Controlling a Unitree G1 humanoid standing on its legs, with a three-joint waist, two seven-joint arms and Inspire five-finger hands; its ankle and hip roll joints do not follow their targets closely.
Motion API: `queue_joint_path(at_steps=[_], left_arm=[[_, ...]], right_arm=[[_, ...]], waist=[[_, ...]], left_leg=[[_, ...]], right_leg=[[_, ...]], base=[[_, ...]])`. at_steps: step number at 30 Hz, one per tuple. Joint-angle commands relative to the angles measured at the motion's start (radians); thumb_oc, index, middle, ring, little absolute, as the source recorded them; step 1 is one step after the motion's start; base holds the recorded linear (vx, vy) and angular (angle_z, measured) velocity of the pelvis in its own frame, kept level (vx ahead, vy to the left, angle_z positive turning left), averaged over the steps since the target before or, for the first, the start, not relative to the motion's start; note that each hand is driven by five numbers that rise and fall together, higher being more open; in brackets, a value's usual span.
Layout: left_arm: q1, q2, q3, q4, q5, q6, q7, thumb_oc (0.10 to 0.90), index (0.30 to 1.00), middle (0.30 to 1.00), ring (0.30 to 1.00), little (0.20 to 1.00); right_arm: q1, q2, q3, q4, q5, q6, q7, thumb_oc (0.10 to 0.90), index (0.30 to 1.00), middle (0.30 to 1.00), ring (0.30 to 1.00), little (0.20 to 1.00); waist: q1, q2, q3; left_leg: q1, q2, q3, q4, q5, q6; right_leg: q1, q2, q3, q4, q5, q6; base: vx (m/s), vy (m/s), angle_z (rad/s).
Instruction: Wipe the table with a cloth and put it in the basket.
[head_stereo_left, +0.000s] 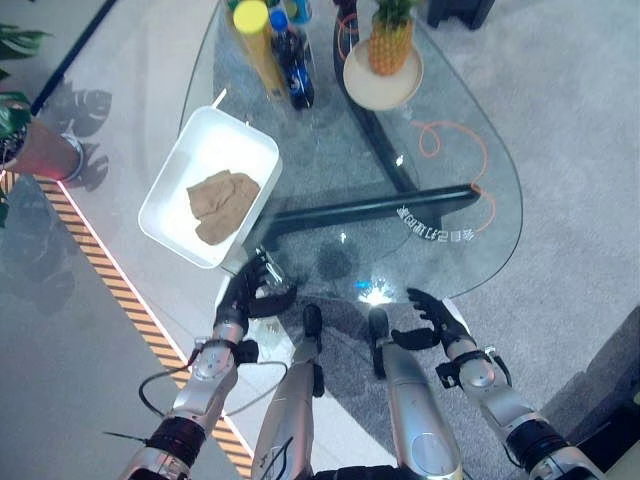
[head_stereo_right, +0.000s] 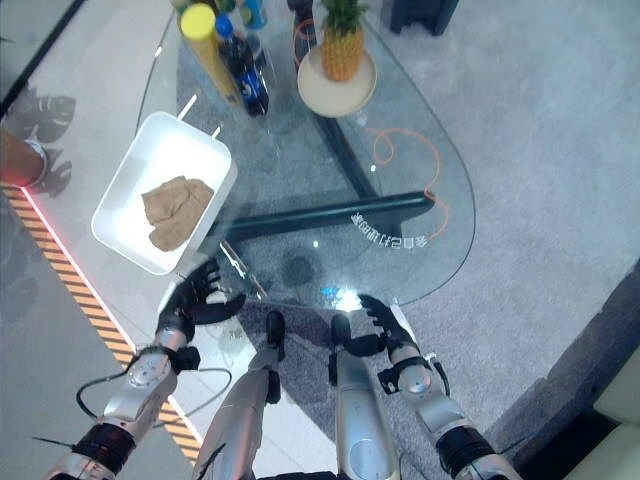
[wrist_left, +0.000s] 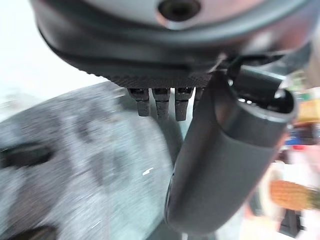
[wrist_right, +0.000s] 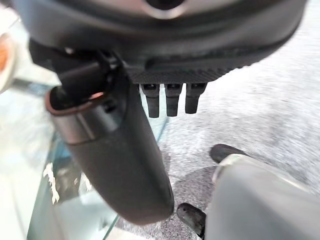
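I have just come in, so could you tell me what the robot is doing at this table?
The brown cloth already lies in the white basket on the glass table. Both hands hold nothing: the left hand hovers by the basket's near corner, and the right hand is at the table's near edge, fingers relaxed.

1. The near half of the glass tabletop (head_stereo_left: 440, 200) lies bare, open to a hand.
2. The white basket (head_stereo_left: 170, 190) blocks the left edge.
3. Bottles (head_stereo_left: 292, 65) and a pineapple plate (head_stereo_left: 383, 85) crowd the far end.
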Motion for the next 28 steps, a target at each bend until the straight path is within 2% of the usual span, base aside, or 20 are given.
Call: queue_joint_path(at_steps=[1, 2, 3, 6, 8, 11, 14, 20, 28], left_arm=[[0.070, -0.029, 0.052, 0.103, -0.055, 0.021, -0.071, 0.800, 0.900, 0.900, 0.900, 0.900], [0.073, -0.040, 0.057, 0.137, -0.055, 0.020, -0.082, 0.800, 0.900, 0.900, 0.900, 0.900], [0.079, -0.071, 0.079, 0.220, -0.065, 0.051, -0.116, 0.800, 0.900, 0.900, 0.900, 0.900], [0.090, -0.101, 0.102, 0.341, -0.038, 0.076, -0.152, 0.800, 0.900, 0.900, 0.900, 0.900], [0.100, -0.121, 0.114, 0.436, -0.069, 0.105, -0.177, 0.800, 0.900, 0.900, 0.900, 0.900], [0.110, -0.145, 0.156, 0.569, -0.061, 0.102, -0.210, 0.800, 0.900, 0.900, 0.900, 0.900], [0.111, -0.152, 0.163, 0.636, -0.007, 0.095, -0.211, 0.800, 0.900, 0.900, 0.900, 0.900], [0.108, -0.160, 0.185, 0.702, 0.030, 0.125, -0.202, 0.800, 0.900, 0.900, 0.900, 0.900], [0.109, -0.162, 0.197, 0.742, 0.049, 0.124, -0.198, 0.800, 0.900, 0.900, 0.900, 0.900]], right_arm=[[0.061, 0.062, -0.017, 0.087, 0.092, -0.071, 0.039, 0.800, 0.900, 0.900, 0.900, 0.900], [0.063, 0.070, -0.021, 0.116, 0.097, -0.076, 0.045, 0.800, 0.900, 0.900, 0.900, 0.900], [0.071, 0.095, -0.036, 0.176, 0.107, -0.060, 0.057, 0.800, 0.900, 0.900, 0.900, 0.900], [0.090, 0.128, -0.056, 0.261, 0.138, -0.044, 0.079, 0.800, 0.900, 0.900, 0.900, 0.900], [0.107, 0.152, -0.073, 0.324, 0.147, -0.033, 0.094, 0.800, 0.900, 0.900, 0.900, 0.900], [0.125, 0.183, -0.094, 0.428, 0.145, -0.041, 0.114, 0.800, 0.900, 0.900, 0.900, 0.900], [0.132, 0.204, -0.113, 0.525, 0.139, -0.022, 0.143, 0.800, 0.900, 0.900, 0.900, 0.900], [0.140, 0.219, -0.132, 0.609, 0.134, 0.020, 0.192, 0.800, 0.900, 0.900, 0.900, 0.900], [0.145, 0.230, -0.144, 0.661, 0.152, 0.024, 0.211, 0.800, 0.900, 0.900, 0.900, 0.900]], waist=[[0.012, -0.048, -0.202], [0.013, -0.049, -0.215], [0.015, -0.053, -0.251], [0.018, -0.062, -0.303], [0.017, -0.069, -0.341], [0.015, -0.079, -0.386], [0.014, -0.084, -0.416], [0.014, -0.089, -0.452], [0.017, -0.088, -0.480]], left_leg=[[0.044, -0.019, 0.025, 0.018, -0.086, 0.006], [0.058, -0.016, 0.028, 0.011, -0.087, 0.006], [0.096, -0.012, 0.036, -0.011, -0.090, 0.009], [0.154, -0.007, 0.047, -0.048, -0.093, 0.013], [0.196, -0.005, 0.055, -0.071, -0.097, 0.018], [0.241, -0.001, 0.071, -0.086, -0.111, 0.026], [0.277, -0.001, 0.090, -0.087, -0.131, 0.033], [0.337, 0.000, 0.106, -0.123, -0.143, 0.039], [0.378, -0.005, 0.109, -0.161, -0.145, 0.045]], right_leg=[[0.127, -0.012, 0.010, -0.191, 0.062, 0.050], [0.140, -0.013, 0.008, -0.200, 0.063, 0.051], [0.181, -0.014, 0.000, -0.230, 0.067, 0.054], [0.243, -0.013, -0.010, -0.276, 0.075, 0.060], [0.284, -0.014, -0.016, -0.304, 0.080, 0.066], [0.327, -0.017, -0.026, -0.326, 0.081, 0.070], [0.359, -0.023, -0.040, -0.339, 0.081, 0.073], [0.413, -0.027, -0.059, -0.382, 0.088, 0.081], [0.445, -0.024, -0.064, -0.414, 0.096, 0.088]], base=[[0.07, -0.029, -0.05], [0.13, -0.028, -0.04], [0.13, -0.030, -0.04], [0.15, -0.036, -0.03], [0.14, -0.032, -0.03], [0.14, -0.027, -0.05], [0.11, -0.011, -0.05], [0.07, 0.000, -0.07], [0.03, -0.001, -0.01]])
